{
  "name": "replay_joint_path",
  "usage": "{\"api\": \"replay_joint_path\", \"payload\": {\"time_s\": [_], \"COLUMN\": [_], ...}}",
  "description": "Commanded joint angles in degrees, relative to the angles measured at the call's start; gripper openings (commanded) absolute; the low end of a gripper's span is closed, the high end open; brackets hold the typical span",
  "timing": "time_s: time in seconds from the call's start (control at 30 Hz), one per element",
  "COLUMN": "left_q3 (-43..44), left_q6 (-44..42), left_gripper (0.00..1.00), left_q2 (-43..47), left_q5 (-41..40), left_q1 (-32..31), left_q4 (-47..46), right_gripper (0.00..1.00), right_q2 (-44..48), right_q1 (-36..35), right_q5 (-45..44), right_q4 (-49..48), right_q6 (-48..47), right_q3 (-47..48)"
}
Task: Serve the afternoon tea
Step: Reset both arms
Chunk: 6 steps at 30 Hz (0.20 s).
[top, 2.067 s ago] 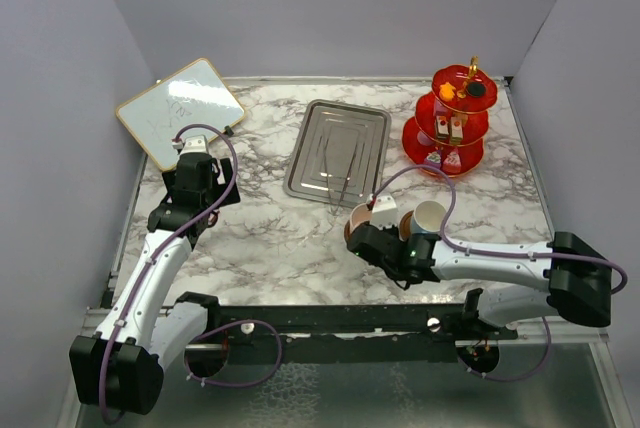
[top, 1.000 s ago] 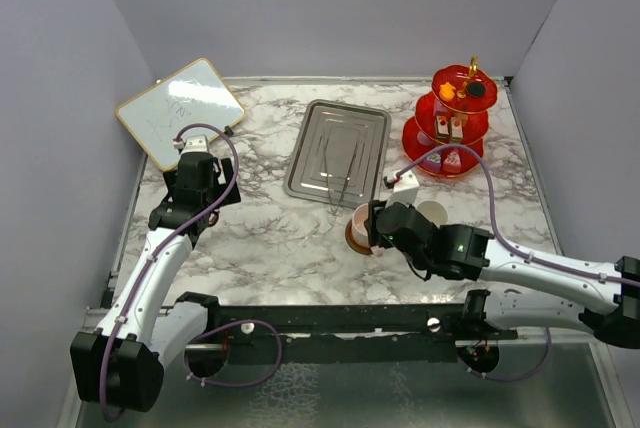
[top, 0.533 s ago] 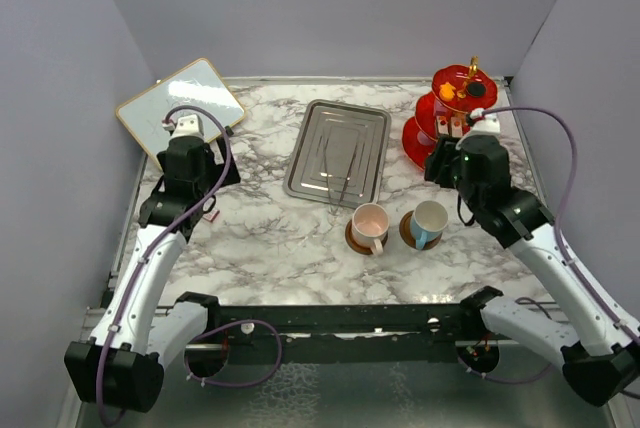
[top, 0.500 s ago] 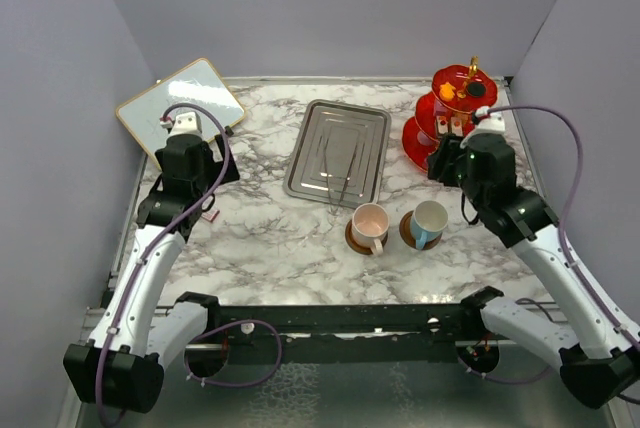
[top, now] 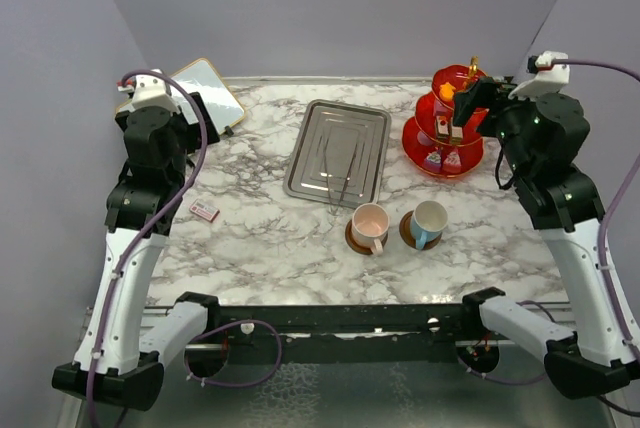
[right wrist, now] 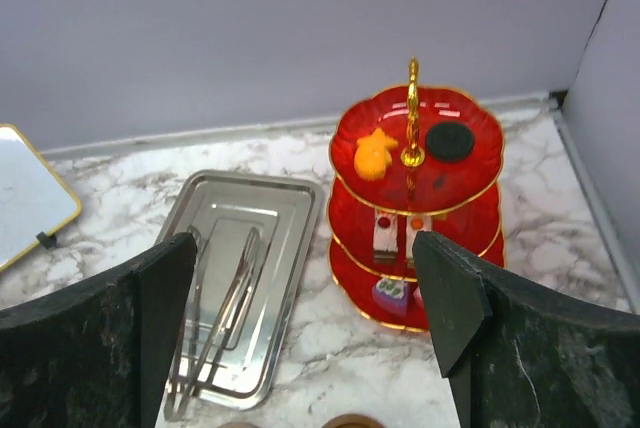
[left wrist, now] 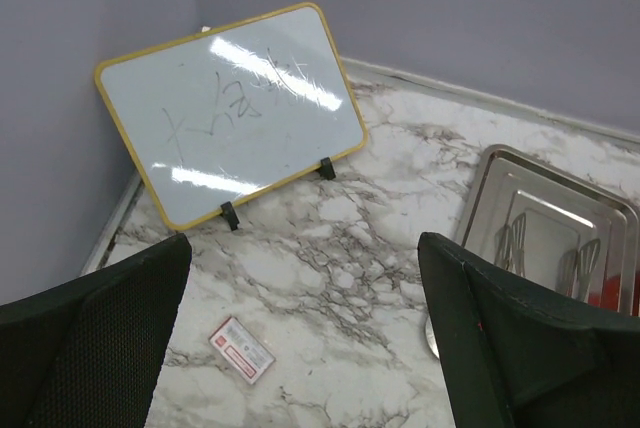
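Red and see-through, the three-tier stand [top: 445,126] sits at the far right corner of the marble table [top: 260,238], just below and ahead of the right gripper [top: 472,100]. That gripper hangs above it with its jaws spread wide and nothing between them. An orange cake [right wrist: 373,153] and a black disc [right wrist: 450,140] lie on the top tier. The pink cup [top: 371,221] and blue cup [top: 430,218] stand on brown saucers [top: 355,239] side by side, well short of the gripper. A couple of seconds ago that gripper was down at the pink cup; it has since let go and lifted away. The left gripper [left wrist: 302,248], also wide and empty, has risen near the whiteboard [left wrist: 235,108], above a small card [left wrist: 241,350].
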<state>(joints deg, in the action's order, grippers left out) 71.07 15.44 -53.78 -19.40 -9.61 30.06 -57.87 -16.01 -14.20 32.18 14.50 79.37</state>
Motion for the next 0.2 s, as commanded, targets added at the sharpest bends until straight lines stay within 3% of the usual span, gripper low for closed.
{"api": "replay_joint_path", "payload": {"time_s": [0.0, 0.17], "left_q3": [3.81, 3.87], "left_q6": [-3.41, -4.06], "left_gripper": [0.99, 0.99], "left_q2": [-1.27, -1.33], "left_q5": [-3.35, -3.34], "left_q1": [-0.07, -0.06], "left_q4": [0.74, 0.36], "right_gripper": [0.92, 0.96], "right_q2": [2.41, 2.91], "right_q1": [0.06, 0.09], "right_q5": [5.9, 9.31], "right_q4": [-6.95, -7.92], "right_q6": [-8.58, -8.63], "right_q3": [-2.44, -6.04]}}
